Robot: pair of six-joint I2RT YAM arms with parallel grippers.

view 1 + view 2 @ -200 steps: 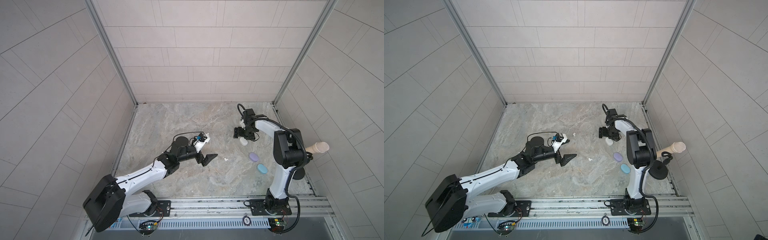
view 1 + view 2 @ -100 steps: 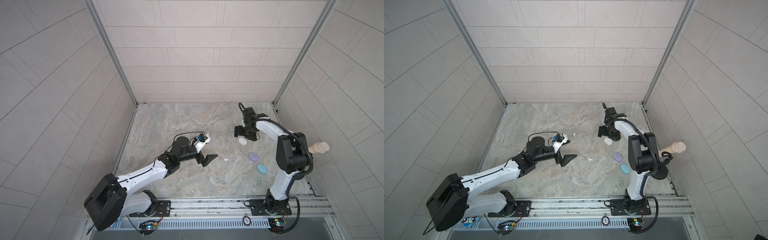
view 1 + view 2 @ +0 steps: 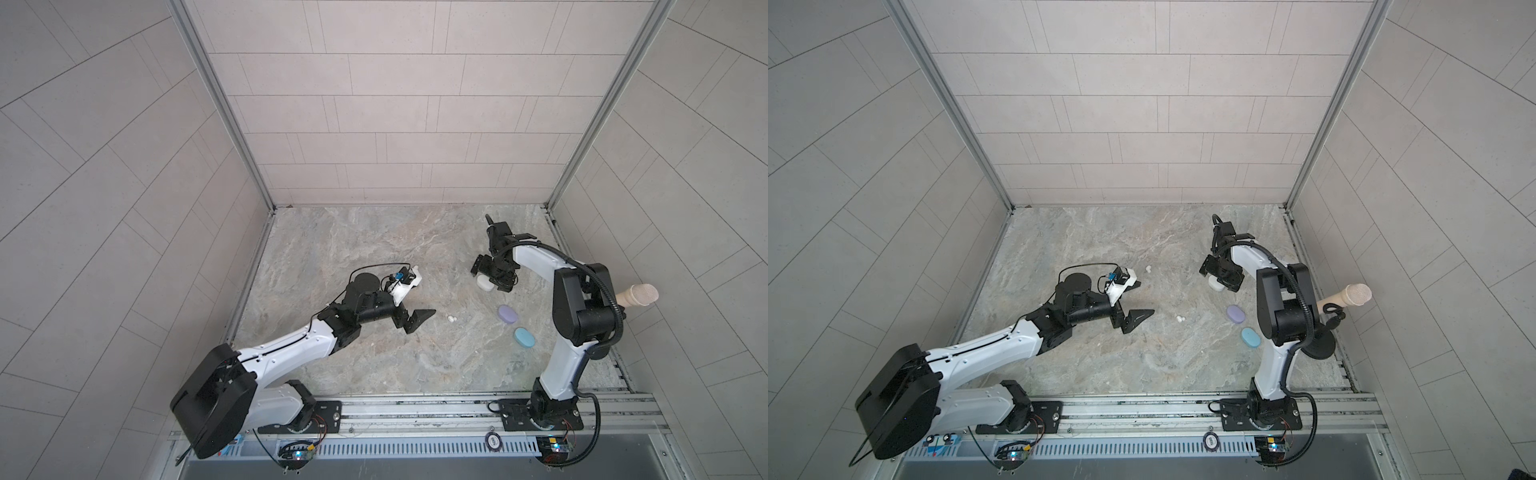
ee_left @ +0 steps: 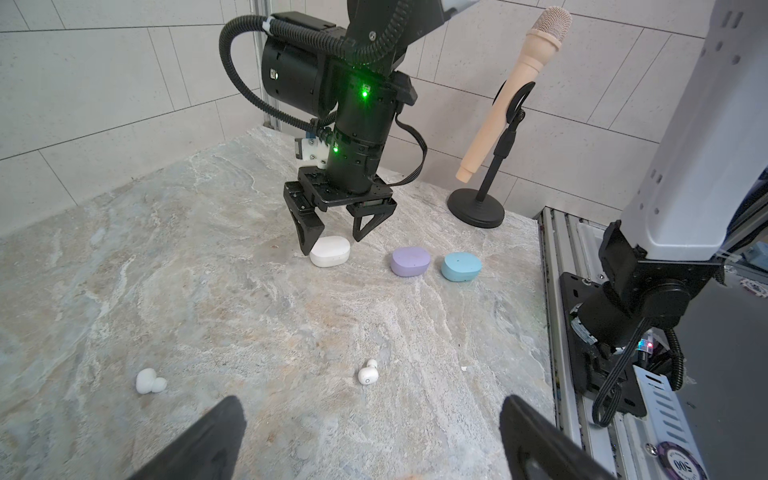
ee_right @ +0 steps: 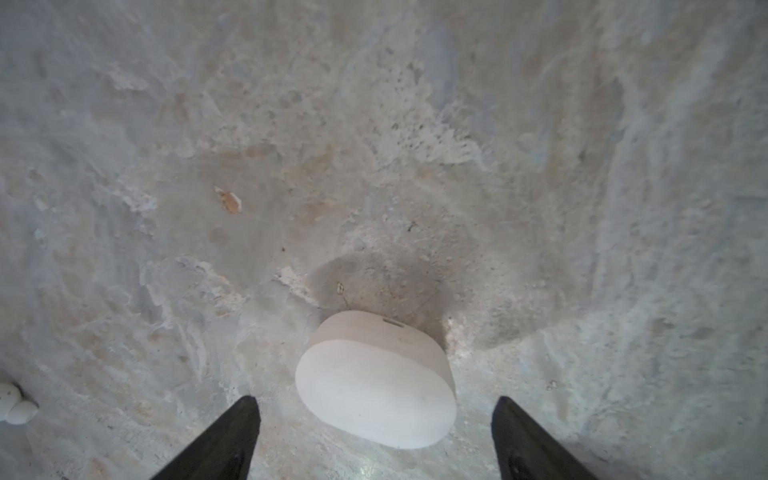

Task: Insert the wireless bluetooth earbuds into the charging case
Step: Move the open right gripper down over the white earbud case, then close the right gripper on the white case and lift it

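Since a second ago the right pincer (image 4: 332, 244) has sunk lower over the white case (image 5: 374, 386). In both top views its black body now hides part of the case, which showed clear of it before. The left arm has not shifted.

The right pincer points straight down with its jaws apart, one finger on each side of the white case. The right wrist view shows bare tabletop (image 3: 353, 249) between each finger and the case, so nothing is clamped. The white case lies flat on the tabletop with its lid down.

The left pincer (image 3: 1145, 297) hangs over the middle of the tabletop, jaws spread wide and holding nothing. One white earbud (image 4: 368, 372) lies on the tabletop just past its fingertips, between the left pincer and the row of cases. A second white earbud (image 3: 1147, 269) lies apart from the first, on the far side of the left wrist, near its camera mount.

The lilac case (image 3: 508, 312) and the light blue case (image 3: 523, 337) lie shut side by side, near each other but not touching. Both are nearer the arms' bases than the white case. A pale microphone (image 4: 511, 91) on a black stand stands at the tabletop's right edge.
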